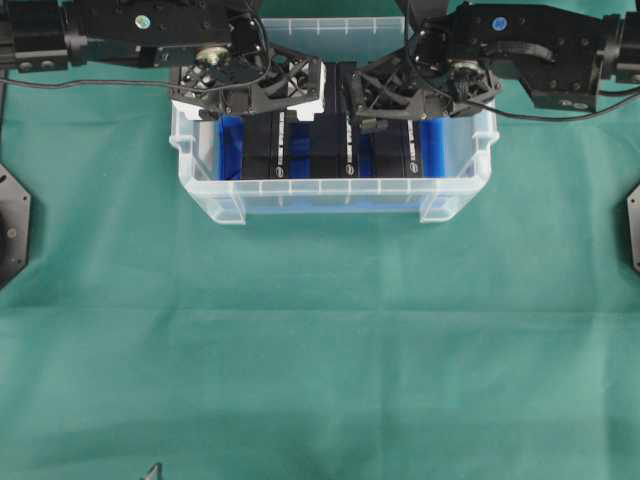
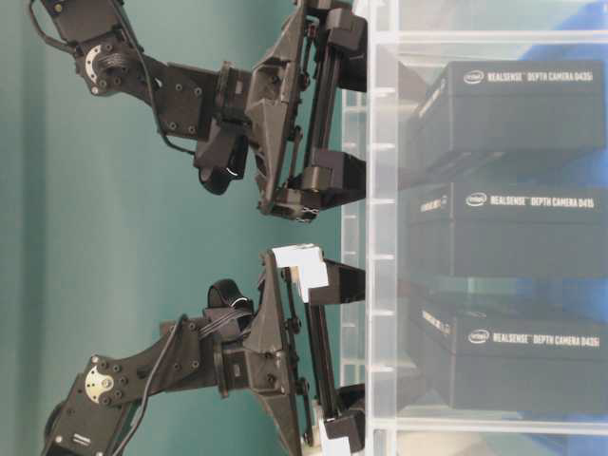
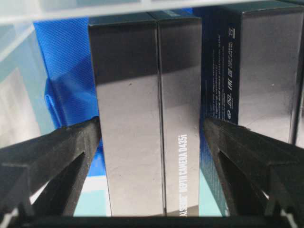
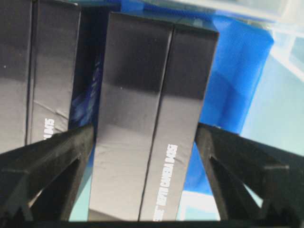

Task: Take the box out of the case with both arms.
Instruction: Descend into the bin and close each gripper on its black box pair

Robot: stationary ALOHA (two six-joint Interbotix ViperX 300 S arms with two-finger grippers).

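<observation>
The clear case [image 1: 330,187] holds three black boxes on edge over a blue liner [image 1: 230,145]. My left gripper [image 1: 265,110], the one with white parts, reaches down into the case and stands open astride the left box [image 1: 265,150]. In the left wrist view its fingers [image 3: 71,147] flank that box [image 3: 147,118] closely. My right gripper [image 1: 385,105] is open astride the right box [image 1: 385,150], whose sides [image 4: 147,123] sit just inside its fingers [image 4: 228,156]. The middle box [image 1: 322,150] stands between them, untouched. All three boxes rest down in the case.
A green cloth [image 1: 320,350] covers the table. The far wall of the case shows between the arms. Black arm bases [image 1: 10,225] sit at the left and right edges. The case wall [image 2: 380,237] hides the fingertips at table level.
</observation>
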